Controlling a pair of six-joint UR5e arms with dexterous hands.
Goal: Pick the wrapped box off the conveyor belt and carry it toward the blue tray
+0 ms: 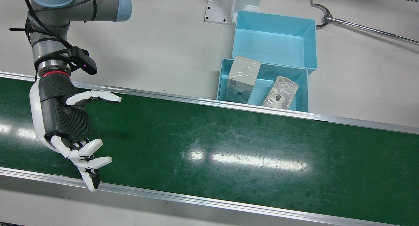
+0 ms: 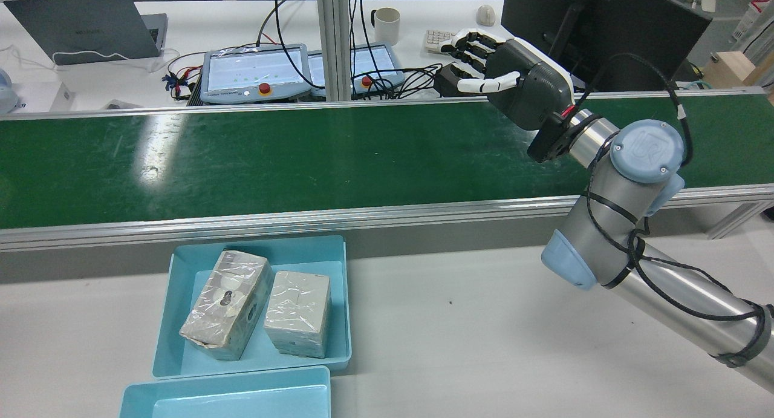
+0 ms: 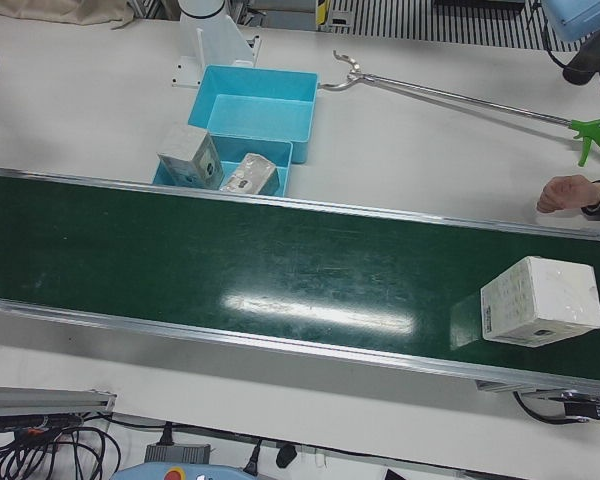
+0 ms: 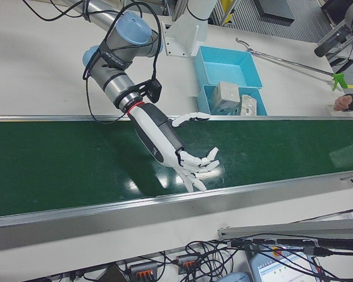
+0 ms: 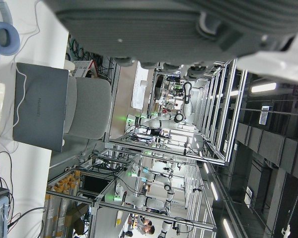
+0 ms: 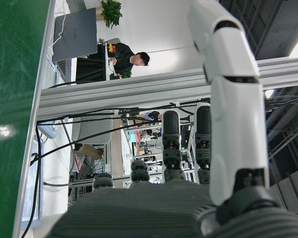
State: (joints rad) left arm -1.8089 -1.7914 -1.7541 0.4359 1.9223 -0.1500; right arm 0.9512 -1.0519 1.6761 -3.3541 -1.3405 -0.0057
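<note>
2 wrapped boxes (image 1: 244, 78) in blue tray (image 1: 302, 88)

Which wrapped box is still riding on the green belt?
The white wrapped box sits alone on the conveyor belt; the other two boxes are already in the blue tray.

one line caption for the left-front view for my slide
Wrapped box rides the green conveyor belt toward two blue trays.
</note>
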